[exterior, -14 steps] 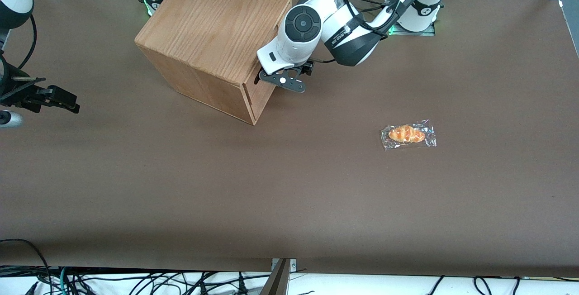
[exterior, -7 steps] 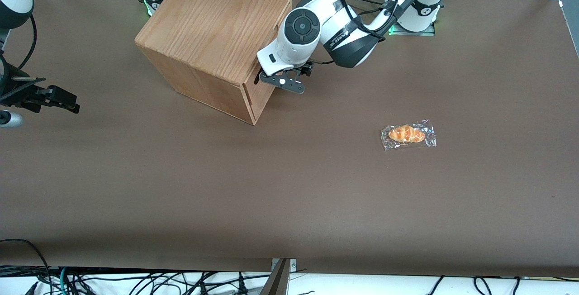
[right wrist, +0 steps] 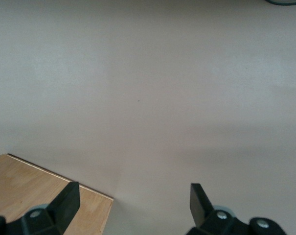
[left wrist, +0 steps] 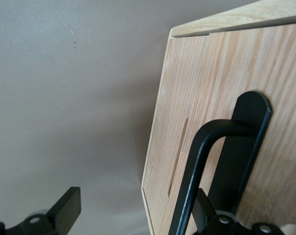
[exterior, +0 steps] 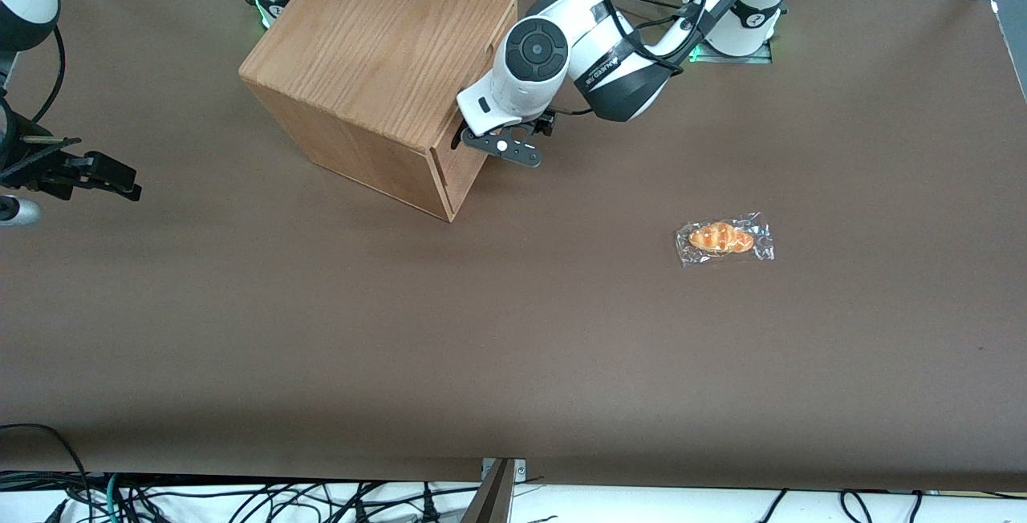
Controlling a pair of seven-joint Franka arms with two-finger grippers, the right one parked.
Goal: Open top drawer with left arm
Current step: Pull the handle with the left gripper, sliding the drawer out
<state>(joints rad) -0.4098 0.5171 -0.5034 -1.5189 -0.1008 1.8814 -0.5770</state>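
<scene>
Gripper (exterior: 481, 140) of the left arm (exterior: 598, 50) sits right at the cabinet's (exterior: 377, 66) front face, at the upper corner. Fingers spread wide in the wrist view: one finger (left wrist: 67, 210) hangs off the cabinet's edge over bare table, the other (left wrist: 206, 213) is tucked at the black bar handle (left wrist: 199, 171), so the handle lies between them, nothing clamped. Actual contact with the bar is probably there, but it is hard to confirm. Top drawer (left wrist: 221, 122) sits flush in the cabinet, front panel level with the cabinet edge, only a thin seam showing. Wrapped croissant (exterior: 724, 238) lies on the brown table (exterior: 513, 346), well apart from the cabinet, nearer the front camera and toward the working arm's end.
</scene>
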